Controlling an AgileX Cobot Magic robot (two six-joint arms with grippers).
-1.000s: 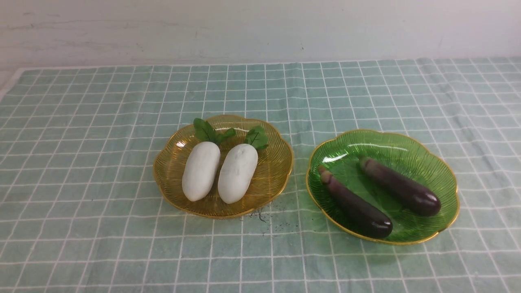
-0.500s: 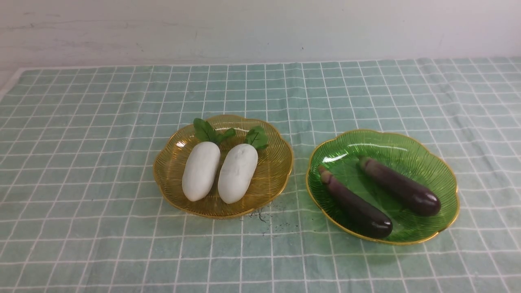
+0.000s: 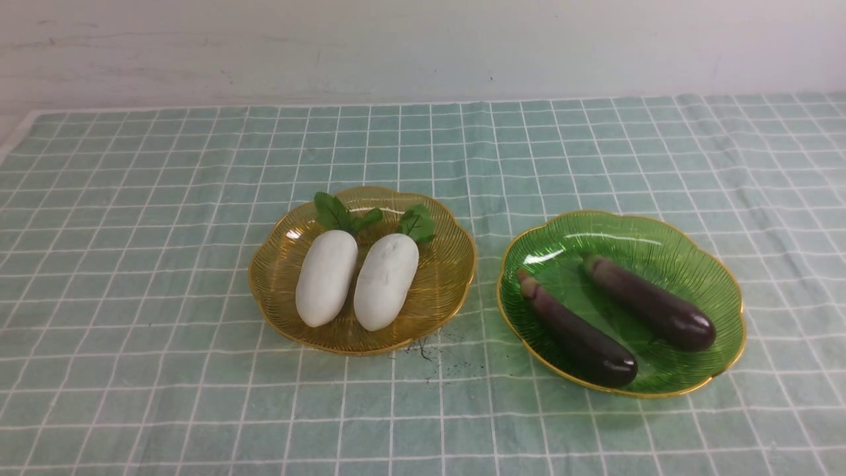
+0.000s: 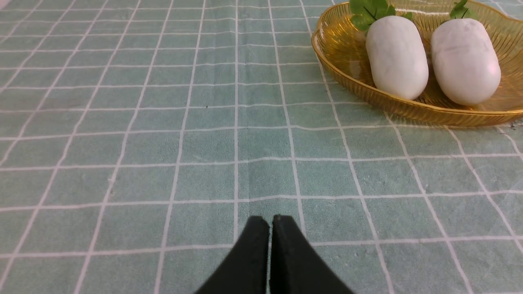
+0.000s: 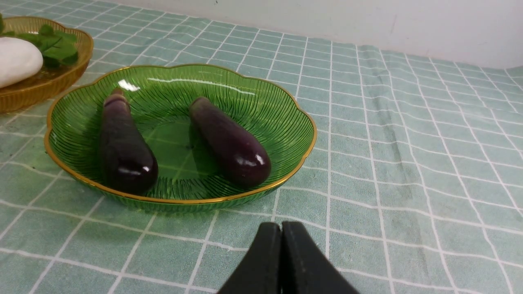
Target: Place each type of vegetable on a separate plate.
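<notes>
Two white radishes [image 3: 326, 277] [image 3: 386, 281] with green leafy tops lie side by side in the amber plate [image 3: 277, 264]. Two dark-purple eggplants [image 3: 579, 338] [image 3: 651, 304] lie in the green plate [image 3: 700, 264] to its right. Neither arm shows in the front view. In the left wrist view my left gripper [image 4: 269, 218] is shut with nothing in it, over bare cloth, well short of the amber plate [image 4: 339, 53] and its radishes [image 4: 396, 57] [image 4: 465, 61]. In the right wrist view my right gripper [image 5: 281, 224] is shut and empty, just short of the green plate [image 5: 261, 98] with both eggplants [image 5: 124, 151] [image 5: 231, 143].
A pale green checked cloth [image 3: 132, 198] covers the table up to a white wall [image 3: 423, 46] at the back. A small dark smudge [image 3: 423, 347] marks the cloth in front of the amber plate. Cloth lies bare all round both plates.
</notes>
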